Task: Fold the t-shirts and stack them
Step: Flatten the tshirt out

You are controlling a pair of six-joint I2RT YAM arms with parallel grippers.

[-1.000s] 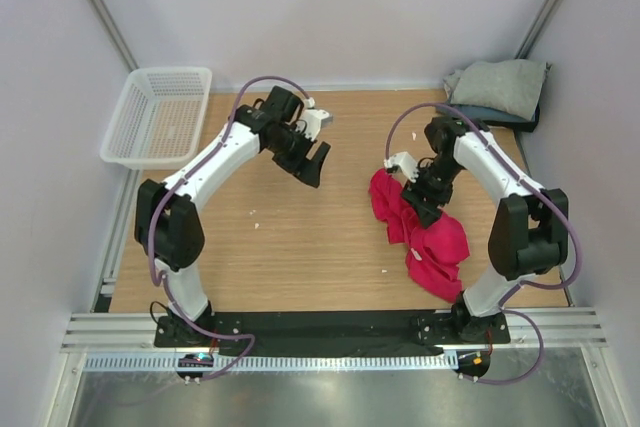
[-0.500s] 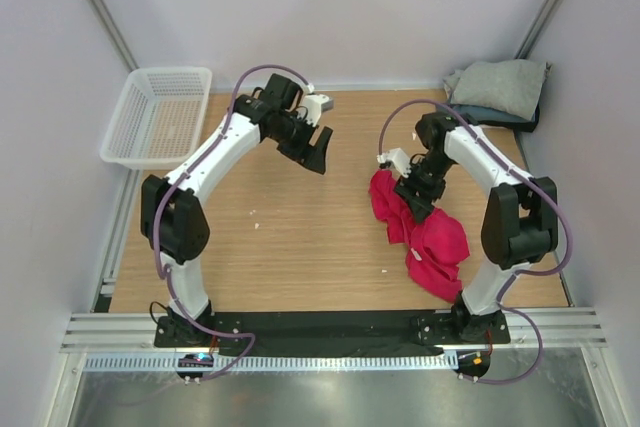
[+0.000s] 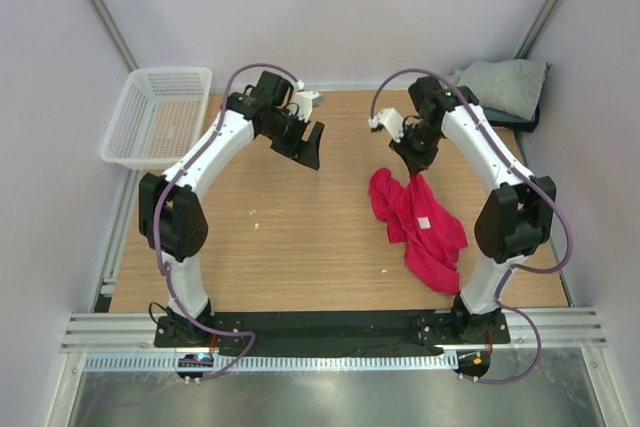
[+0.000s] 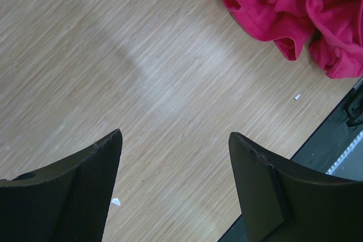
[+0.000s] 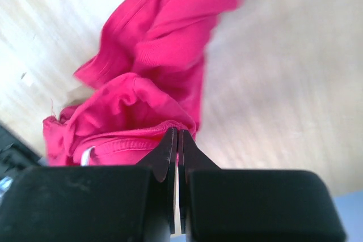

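On the light wooden table [image 3: 300,247], a crumpled crimson-pink cloth t-shirt [image 3: 425,232] is spread right of centre. Folded grey t-shirts [image 3: 500,87] are stacked at the far right corner. The crimson edge is pinched by the right gripper [image 5: 177,137]. The left gripper [image 4: 174,135] is held spread over bare wood.

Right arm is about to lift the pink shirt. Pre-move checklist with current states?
1. Right gripper shut on the pink t-shirt at its edge: ok.
2. Bite deep enough to lift: cannot tell, only the very tips meet cloth.
3. Left gripper open, holding nothing: ok.
4. Shirt flat for folding: not ok, it lies bunched.
5. Folded stack in the far right corner, away from the pink shirt: ok.
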